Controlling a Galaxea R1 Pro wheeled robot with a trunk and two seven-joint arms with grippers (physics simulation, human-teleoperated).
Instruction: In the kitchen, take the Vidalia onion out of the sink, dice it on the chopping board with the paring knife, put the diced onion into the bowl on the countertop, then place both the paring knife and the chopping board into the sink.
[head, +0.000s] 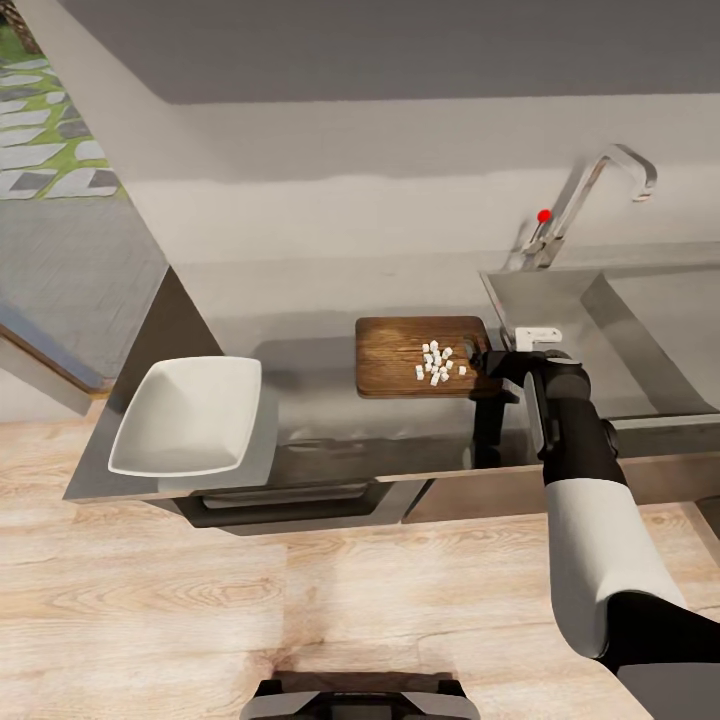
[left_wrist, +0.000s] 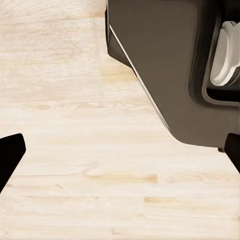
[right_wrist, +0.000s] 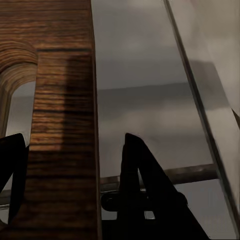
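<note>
Right gripper (right_wrist: 75, 190) fingers parted astride the slotted end of the brown wooden chopping board (head: 415, 356), white onion dice (head: 437, 362) heaped on it beside the steel sink (head: 600, 330), white squarish bowl (head: 190, 415) set well apart on the grey countertop (head: 310, 300), left gripper (left_wrist: 120, 160) fingers spread over pale wood floor (left_wrist: 75, 150).

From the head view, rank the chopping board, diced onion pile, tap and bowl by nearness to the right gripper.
1. chopping board: the right gripper sits at its handle end, fingers straddling the edge.
2. diced onion: on the board, just toward the robot's left.
3. tap: behind, at the wall.
4. bowl: far along the countertop, left.
</note>
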